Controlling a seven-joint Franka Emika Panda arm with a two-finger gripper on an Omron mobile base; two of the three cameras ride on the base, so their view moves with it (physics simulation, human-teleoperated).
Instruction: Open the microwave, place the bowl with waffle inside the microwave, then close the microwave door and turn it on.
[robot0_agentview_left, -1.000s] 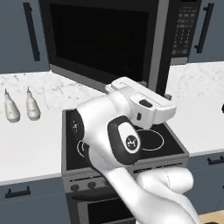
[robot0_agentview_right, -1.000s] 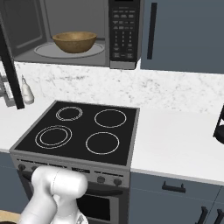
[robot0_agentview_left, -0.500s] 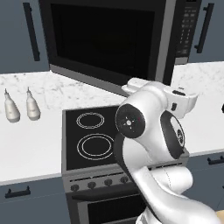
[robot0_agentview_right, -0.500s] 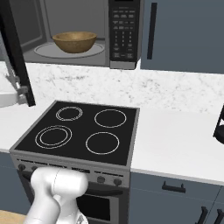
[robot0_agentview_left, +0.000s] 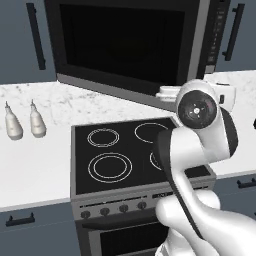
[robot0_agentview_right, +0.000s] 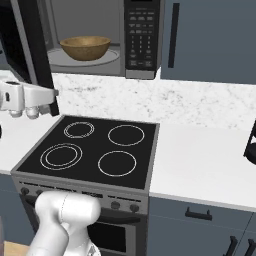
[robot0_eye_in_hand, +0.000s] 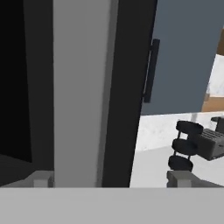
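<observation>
The round brown wooden bowl (robot0_agentview_right: 85, 47) is sitting inside the large black steel-trimmed microwave (robot0_agentview_right: 100, 37), on the round glass turntable (robot0_agentview_right: 84, 57) in the grey cavity; the waffle inside the bowl cannot be made out. The dark button panel (robot0_agentview_right: 142, 32) is sitting just right of the cavity.

The wide black glass-window microwave door (robot0_agentview_left: 125, 45) is standing part-open, swung out over the black four-ring stove (robot0_agentview_right: 95, 152); in the right base view its edge (robot0_agentview_right: 34, 50) is showing as a dark upright strip left of the cavity. In the hand view the door's edge (robot0_eye_in_hand: 83, 92) is running top to bottom, a grey band between black.

The white arm's two-finger gripper (robot0_agentview_right: 47, 97) is sitting against the lower outer edge of the door, fingers spread apart, with the door edge between the two grey fingertips (robot0_eye_in_hand: 181, 178) and nothing clamped.

Two pale bottles (robot0_agentview_left: 22, 122) are standing on the white marble counter (robot0_agentview_right: 200, 165) left of the stove. A dark box-shaped appliance and three round black shapes beside it are sitting on the counter below a dark blue-grey cabinet (robot0_eye_in_hand: 183, 57).
</observation>
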